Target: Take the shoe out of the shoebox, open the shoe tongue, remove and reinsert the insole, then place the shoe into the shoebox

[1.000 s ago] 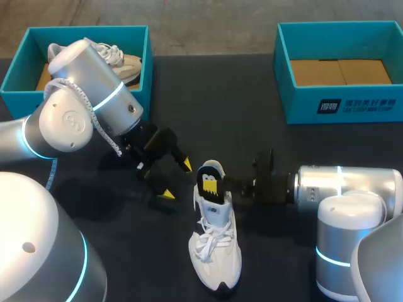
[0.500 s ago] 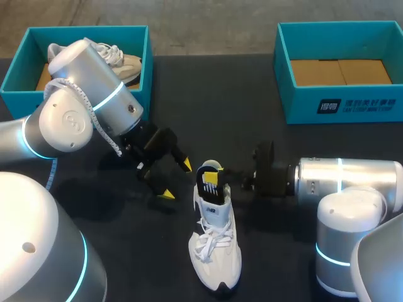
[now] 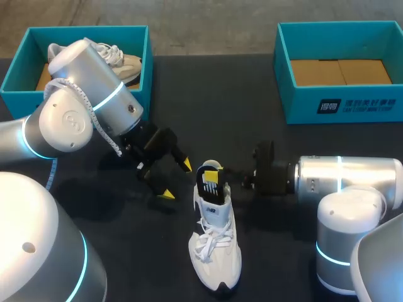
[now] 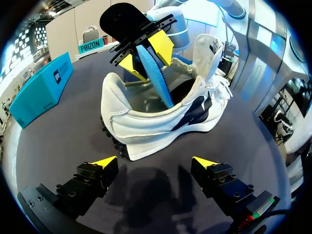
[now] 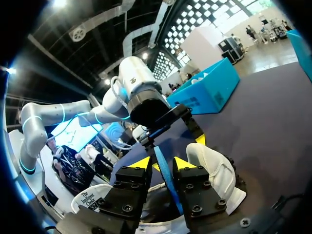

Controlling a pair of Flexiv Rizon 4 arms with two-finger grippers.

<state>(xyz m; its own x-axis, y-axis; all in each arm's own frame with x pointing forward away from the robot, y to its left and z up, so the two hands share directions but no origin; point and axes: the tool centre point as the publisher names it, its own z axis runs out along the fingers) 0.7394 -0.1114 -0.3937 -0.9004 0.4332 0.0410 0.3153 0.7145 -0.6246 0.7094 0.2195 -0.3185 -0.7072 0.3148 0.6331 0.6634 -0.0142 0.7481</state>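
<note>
Now, step: the insole part of the task, as I judge it; the lift out of the box and the opening of the tongue [image 4: 210,48] look done.
Shoe [image 3: 215,242]: stands on its sole on the table [image 3: 208,94], outside both boxes, heel toward the grippers.
Insole [image 4: 155,73]: blue, upright on edge, its lower end down in the heel opening, its upper end out.
Right gripper [image 5: 163,164]: pressed on the insole from both sides, just above the heel.
Left gripper [image 4: 155,162]: spread wide, holding nothing, just beside the heel and not touching it.
Direction: whether the insole is on its way out or in, I cannot tell.
Next move: if going in, tilt it toward the toe and slide it flat; the left gripper could steady the heel.
Later: the empty box [image 3: 340,104] at the far right waits for the shoe.
</note>
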